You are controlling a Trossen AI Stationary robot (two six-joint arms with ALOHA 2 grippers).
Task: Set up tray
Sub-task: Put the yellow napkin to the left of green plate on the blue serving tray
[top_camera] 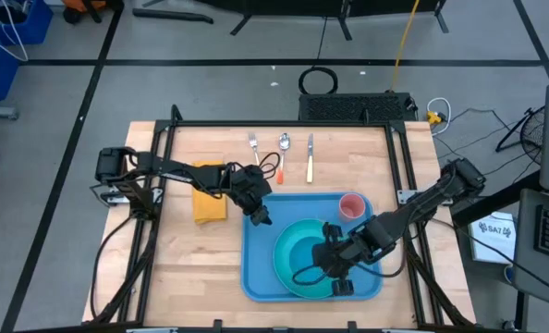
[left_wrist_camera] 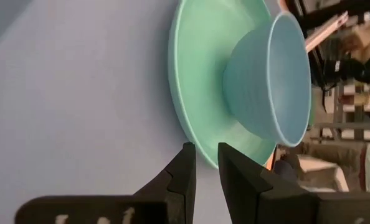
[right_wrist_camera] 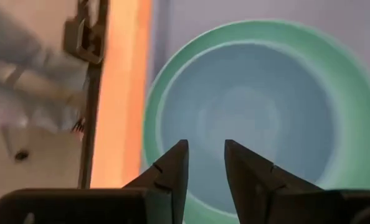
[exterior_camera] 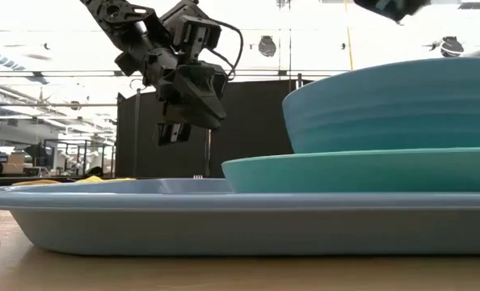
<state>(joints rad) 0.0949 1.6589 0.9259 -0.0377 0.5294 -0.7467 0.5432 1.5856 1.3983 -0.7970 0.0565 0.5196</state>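
1. Closest to the low camera is the tray (exterior_camera: 143, 222), filling the bottom of that frame; from above it sits lower centre of the table (top_camera: 173, 277).
2. On it so far: a teal plate (top_camera: 288, 268) with a bowl (top_camera: 304, 252) stacked on top, plus a pink cup (top_camera: 351, 205) in the tray's upper right corner.
3. Right gripper (top_camera: 339, 282) hovers over the bowl, fingers (right_wrist_camera: 172, 168) slightly apart, nothing held.
4. Left gripper (top_camera: 259, 216) hangs over the tray's upper left edge, jaws narrowly apart, empty too.
5. Not on the tray yet: fork (top_camera: 253, 148), spoon (top_camera: 284, 146), knife (top_camera: 310, 159) up top, and a yellow napkin (top_camera: 210, 199) at left. I'd guess roughly halfway done.
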